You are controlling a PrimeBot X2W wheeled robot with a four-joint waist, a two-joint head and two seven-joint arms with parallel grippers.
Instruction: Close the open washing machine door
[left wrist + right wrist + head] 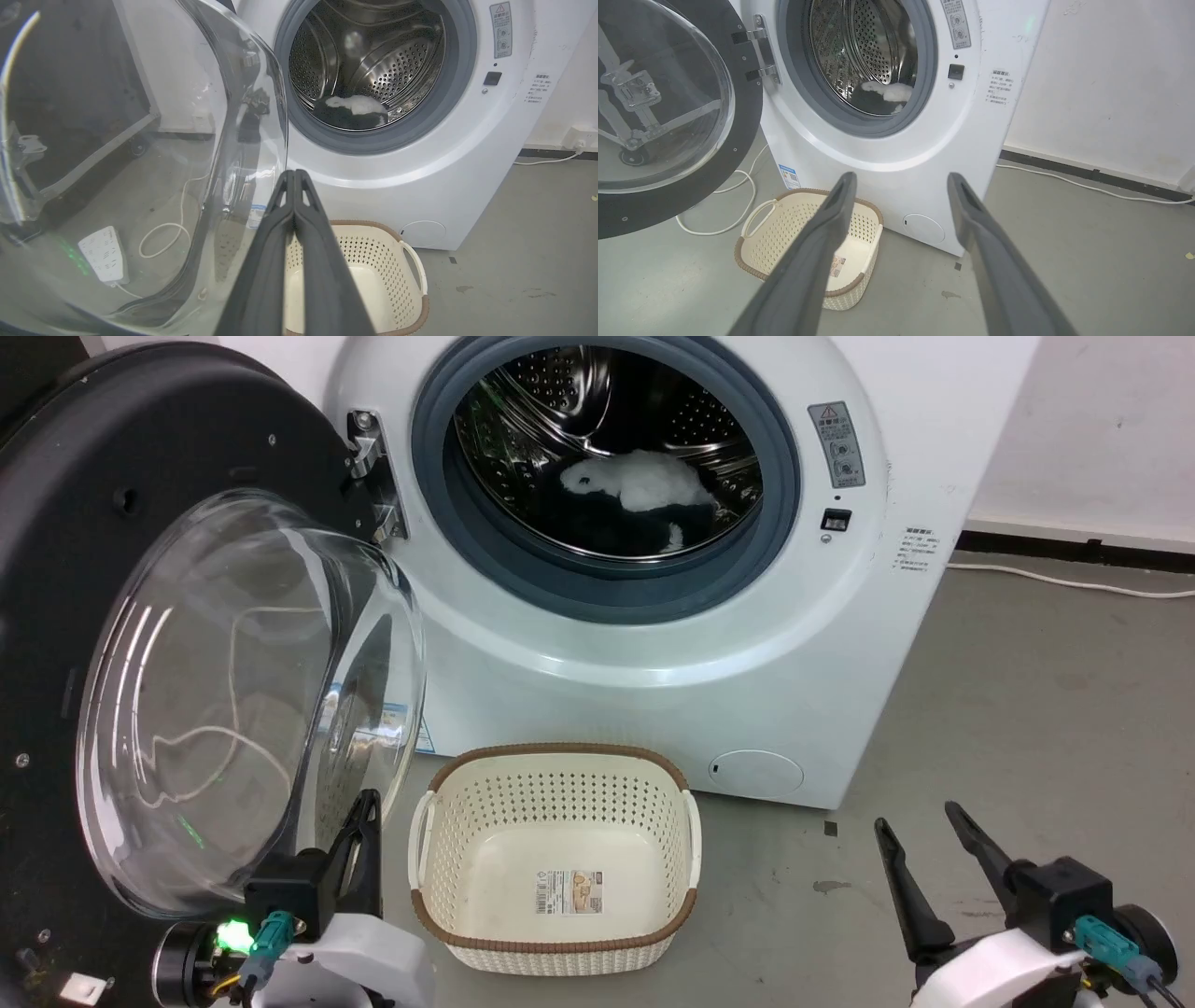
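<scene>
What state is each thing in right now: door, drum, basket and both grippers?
door: swung wide open on its hinge.
drum: uncovered, with white and dark laundry at the bottom.
basket: upright on the floor, empty.
left gripper: shut, holding nothing, close by the door's glass.
right gripper: open, holding nothing.
</scene>
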